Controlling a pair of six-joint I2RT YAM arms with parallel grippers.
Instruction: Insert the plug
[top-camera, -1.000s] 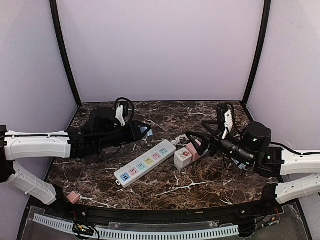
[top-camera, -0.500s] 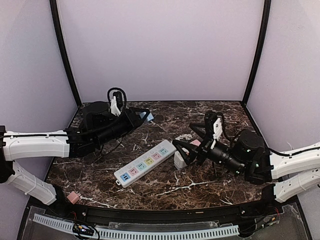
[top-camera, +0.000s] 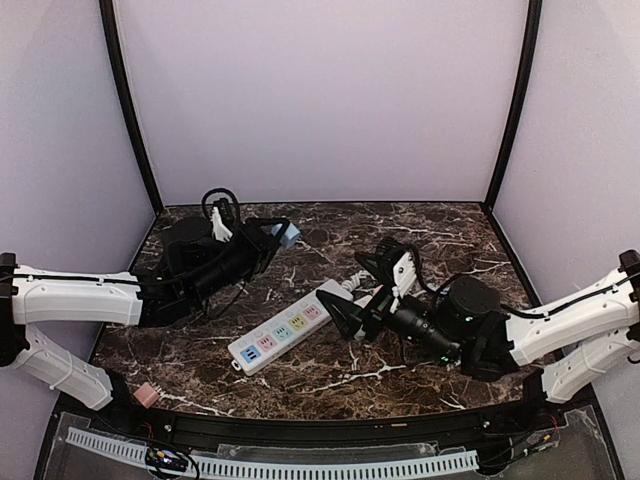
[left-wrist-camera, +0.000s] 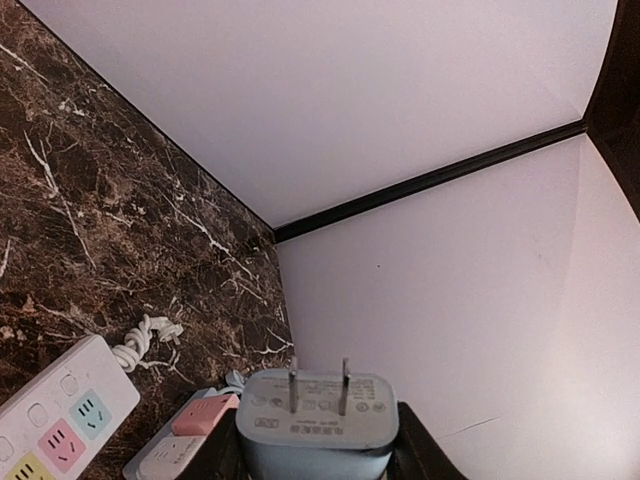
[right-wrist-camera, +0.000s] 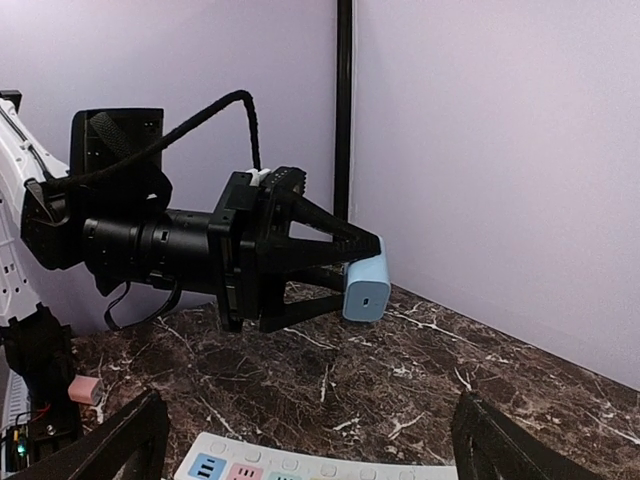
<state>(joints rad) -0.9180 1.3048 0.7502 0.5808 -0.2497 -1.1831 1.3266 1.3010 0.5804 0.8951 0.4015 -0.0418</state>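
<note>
Left wrist: left gripper (left-wrist-camera: 318, 445) is clamping a pale-blue two-prong plug (left-wrist-camera: 318, 408); right gripper (right-wrist-camera: 310, 430) is gaping. Prongs (left-wrist-camera: 343, 385), pointing twelve o'clock, are probably risking misalignment.

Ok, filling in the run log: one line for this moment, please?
left hand: shut on blue plug, aloft | right hand: open, at power strip | insertion: not done

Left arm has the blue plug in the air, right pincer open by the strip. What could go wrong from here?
The power strip lies loose; with the right pincer open and not gripping it, pressing the blue plug in could push it aside. The left pincer holds the plug only by its sides, so it may twist on contact.
</note>
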